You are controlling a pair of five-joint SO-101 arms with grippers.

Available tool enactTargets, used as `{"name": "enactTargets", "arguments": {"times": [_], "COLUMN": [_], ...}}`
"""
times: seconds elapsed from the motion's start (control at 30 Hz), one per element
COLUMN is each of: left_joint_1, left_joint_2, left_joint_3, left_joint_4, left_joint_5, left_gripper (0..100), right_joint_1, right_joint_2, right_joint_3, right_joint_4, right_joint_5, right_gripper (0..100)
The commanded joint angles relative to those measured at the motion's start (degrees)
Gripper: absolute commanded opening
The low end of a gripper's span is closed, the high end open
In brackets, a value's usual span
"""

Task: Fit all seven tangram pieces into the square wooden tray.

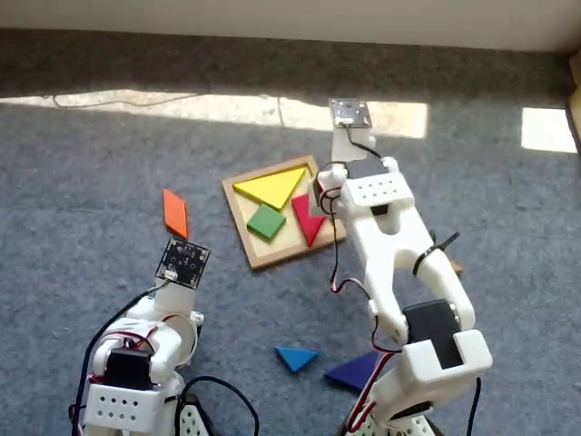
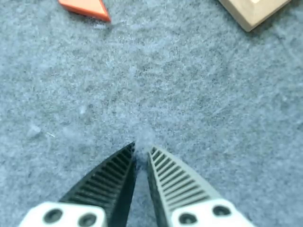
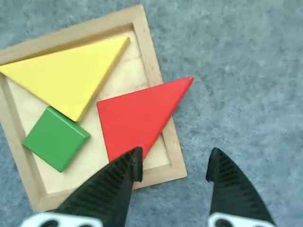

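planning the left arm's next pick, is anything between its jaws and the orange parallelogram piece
Nothing visible. Only bare grey carpet lies between the left jaws and the orange parallelogram piece; the square wooden tray sits off to one side.

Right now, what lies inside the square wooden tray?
A yellow triangle, a green square and a red triangle, whose tip pokes out over the wooden tray's rim. The right claw covers part of the near rim.
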Motion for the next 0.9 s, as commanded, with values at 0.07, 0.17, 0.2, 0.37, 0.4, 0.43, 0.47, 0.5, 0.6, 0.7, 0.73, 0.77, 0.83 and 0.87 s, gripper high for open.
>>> {"name": "enactTargets", "arguments": {"times": [0.07, 0.17, 0.2, 0.37, 0.4, 0.43, 0.47, 0.5, 0.6, 0.7, 0.73, 0.77, 0.83, 0.87], "left_joint_1": [0.75, 0.75, 0.75, 0.75, 0.75, 0.75, 0.75, 0.75, 0.75, 0.75, 0.75, 0.75, 0.75, 0.75], "left_joint_2": [-1.19, -1.19, -1.19, -1.19, -1.19, -1.19, -1.19, -1.19, -1.19, -1.19, -1.19, -1.19, -1.19, -1.19], "left_joint_3": [1.19, 1.19, 1.19, 1.19, 1.19, 1.19, 1.19, 1.19, 1.19, 1.19, 1.19, 1.19, 1.19, 1.19], "left_joint_4": [-0.09, -0.09, -0.09, -0.09, -0.09, -0.09, -0.09, -0.09, -0.09, -0.09, -0.09, -0.09, -0.09, -0.09], "left_joint_5": [0.53, 0.53, 0.53, 0.53, 0.53, 0.53, 0.53, 0.53, 0.53, 0.53, 0.53, 0.53, 0.53, 0.53], "left_gripper": [1, 1, 1, 1, 1, 1, 1, 1, 1, 1, 1, 1, 1, 1], "right_joint_1": [1.27, 1.98, 1.98, 2.07, 2.07, 2.07, 2.07, 2.07, 2.15, 2.15, 2.15, 2.15, 2.07, 1.98], "right_joint_2": [-0.66, -0.66, -0.66, -0.40, 0.13, 1.19, 2.51, 4.09, 8.75, 11.12, 11.56, 12.00, 12.79, 13.05], "right_joint_3": [-4.00, -3.82, -3.74, -3.47, -3.47, -3.82, -4.00, -4.00, -4.88, -9.71, -11.12, -12.18, -13.85, -14.46], "right_joint_4": [0.66, 0.57, 0.57, -2.68, -3.12, -3.21, -3.30, -3.30, -3.38, -3.21, -3.21, -3.21, -3.30, -3.30], "right_joint_5": [0.44, 5.36, 6.07, 6.24, 6.24, 6.24, 6.24, 6.33, 6.33, 6.33, 6.33, 6.33, 6.33, 6.33], "right_gripper": [11.8, 0.3, 0.5, 1.2, 1.2, 1.2, 1.2, 1.2, 1.2, 1.2, 1.2, 1.2, 1.2, 1.2]}}
